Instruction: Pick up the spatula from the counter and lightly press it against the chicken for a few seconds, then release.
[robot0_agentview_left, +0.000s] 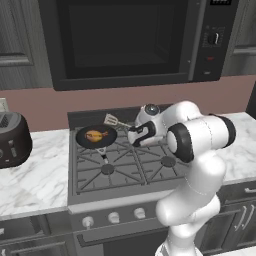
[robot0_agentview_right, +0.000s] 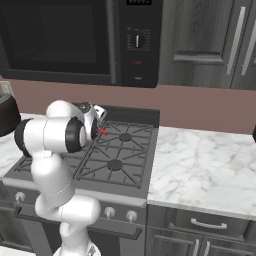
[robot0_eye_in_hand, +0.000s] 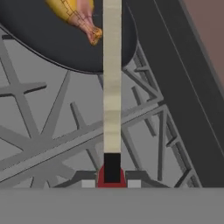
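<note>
Nearest, the stove knobs are ranged along the front, their markings too small to read. Beyond, the grates are overhung by the gripper, its fingers clamped on the spatula handle. The blade is held over the far right rim of the pan, just beside the chicken; the two are not touching. Left, a toaster is set on the counter. Farthest, the microwave panel writing is illegible.

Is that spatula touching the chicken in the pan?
Apart. In the left base view the spatula hangs at the far rim of the pan, with bare dark surface between it and the chicken.
</note>
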